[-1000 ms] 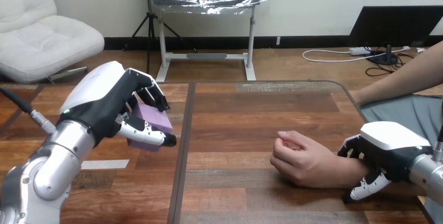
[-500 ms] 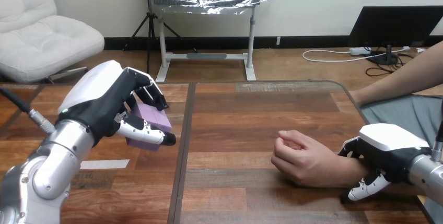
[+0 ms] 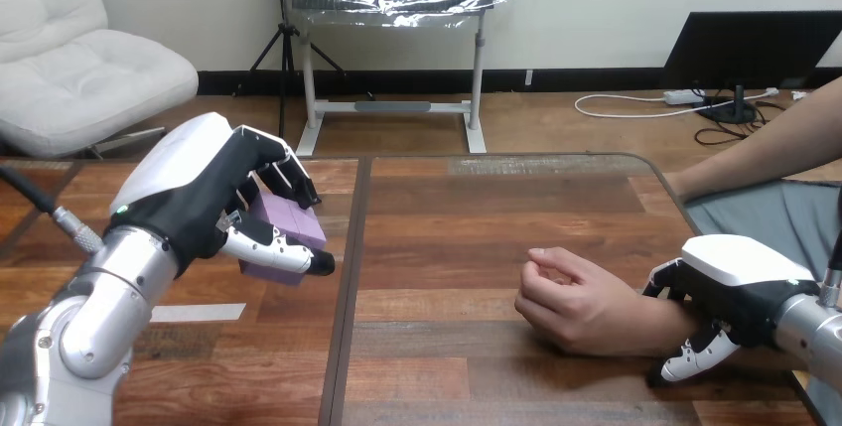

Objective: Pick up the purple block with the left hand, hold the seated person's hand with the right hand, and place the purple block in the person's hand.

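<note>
the wooden table (image 3: 496,208) spans the view, with a dark seam running front to back left of its middle. the robot's left arm (image 3: 99,307) rises from the lower left corner, silver forearm angled up toward the table's left part. the left hand (image 3: 189,198) is clamped on the purple block (image 3: 288,222): its fingers (image 3: 288,173) curl over the block's top and far side and its thumb (image 3: 283,252) presses along the lower front edge. the block sits in that grasp just left of the seam, well apart from the person's hand (image 3: 571,307).

the person's forearm comes in from the right edge, and the hand rests on the table right of centre, loosely curled, knuckles pointing left. the right hand (image 3: 740,282) is half open round the person's wrist (image 3: 655,322), fingers over the far side and thumb (image 3: 695,356) on the near side.
</note>
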Controlling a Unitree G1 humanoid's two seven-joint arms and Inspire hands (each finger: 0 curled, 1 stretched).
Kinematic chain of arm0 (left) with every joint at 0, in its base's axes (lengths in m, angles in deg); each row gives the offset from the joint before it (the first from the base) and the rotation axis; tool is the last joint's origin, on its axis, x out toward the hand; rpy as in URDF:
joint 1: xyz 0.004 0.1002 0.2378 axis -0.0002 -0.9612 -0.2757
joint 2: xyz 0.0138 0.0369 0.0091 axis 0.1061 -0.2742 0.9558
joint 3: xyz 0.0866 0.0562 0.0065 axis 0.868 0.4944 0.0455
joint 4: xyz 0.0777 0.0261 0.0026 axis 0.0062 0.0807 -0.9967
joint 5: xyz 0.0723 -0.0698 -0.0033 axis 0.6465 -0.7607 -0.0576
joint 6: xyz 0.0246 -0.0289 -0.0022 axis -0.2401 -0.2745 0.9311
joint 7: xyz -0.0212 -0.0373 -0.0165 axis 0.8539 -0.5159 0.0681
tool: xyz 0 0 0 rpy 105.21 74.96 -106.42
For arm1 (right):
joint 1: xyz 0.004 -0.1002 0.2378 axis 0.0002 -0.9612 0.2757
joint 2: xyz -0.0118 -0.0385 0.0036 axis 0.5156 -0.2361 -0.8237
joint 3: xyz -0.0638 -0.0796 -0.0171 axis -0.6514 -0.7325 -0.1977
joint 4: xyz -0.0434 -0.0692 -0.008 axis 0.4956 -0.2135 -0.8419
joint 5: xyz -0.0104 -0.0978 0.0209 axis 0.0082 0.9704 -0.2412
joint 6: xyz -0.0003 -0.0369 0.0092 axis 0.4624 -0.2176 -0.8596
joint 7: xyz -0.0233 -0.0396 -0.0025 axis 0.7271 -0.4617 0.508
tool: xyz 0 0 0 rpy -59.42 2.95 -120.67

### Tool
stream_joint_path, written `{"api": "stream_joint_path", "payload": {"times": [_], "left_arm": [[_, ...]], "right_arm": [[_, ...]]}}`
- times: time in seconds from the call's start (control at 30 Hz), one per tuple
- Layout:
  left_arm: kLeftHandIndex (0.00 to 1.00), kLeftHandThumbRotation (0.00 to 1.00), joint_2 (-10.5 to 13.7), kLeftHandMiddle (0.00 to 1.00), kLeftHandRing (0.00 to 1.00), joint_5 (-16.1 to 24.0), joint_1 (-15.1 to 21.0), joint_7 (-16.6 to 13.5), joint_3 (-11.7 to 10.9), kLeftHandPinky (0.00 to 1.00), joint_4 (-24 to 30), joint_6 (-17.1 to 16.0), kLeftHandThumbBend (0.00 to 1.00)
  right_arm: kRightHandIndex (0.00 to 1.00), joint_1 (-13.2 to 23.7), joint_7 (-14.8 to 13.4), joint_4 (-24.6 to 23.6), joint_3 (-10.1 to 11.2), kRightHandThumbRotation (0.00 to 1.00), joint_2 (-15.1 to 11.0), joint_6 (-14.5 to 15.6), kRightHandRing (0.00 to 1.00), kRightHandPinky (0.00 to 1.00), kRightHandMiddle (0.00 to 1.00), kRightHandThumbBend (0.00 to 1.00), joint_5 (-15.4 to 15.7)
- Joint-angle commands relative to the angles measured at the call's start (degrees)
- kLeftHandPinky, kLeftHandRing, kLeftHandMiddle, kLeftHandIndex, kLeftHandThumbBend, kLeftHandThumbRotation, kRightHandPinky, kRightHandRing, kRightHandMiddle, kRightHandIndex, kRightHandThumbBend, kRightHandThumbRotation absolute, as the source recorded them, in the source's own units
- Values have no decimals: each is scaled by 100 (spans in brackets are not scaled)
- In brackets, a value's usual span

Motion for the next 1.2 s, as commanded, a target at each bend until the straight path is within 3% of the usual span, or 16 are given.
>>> {"api": "stream_joint_path", "payload": {"times": [0.0,0.4,0.8,1.17], "left_arm": [[43,0,1,45,42,-32,396,-104,-204,39,264,-124,73],[43,0,-9,46,42,-44,387,-106,-221,41,254,-155,73],[44,0,-43,46,43,-12,393,-98,-199,43,246,-57,73],[44,0,-139,44,38,-26,432,-134,-162,37,165,6,72]], "right_arm": [[64,-301,142,358,-399,15,557,-97,50,42,58,91,-71],[57,-313,102,356,-354,2,581,-97,46,39,53,92,-248],[49,-280,-37,462,-313,0,599,-204,38,32,45,91,-345],[43,-229,-257,615,-204,0,623,-417,37,31,42,91,-468]]}}
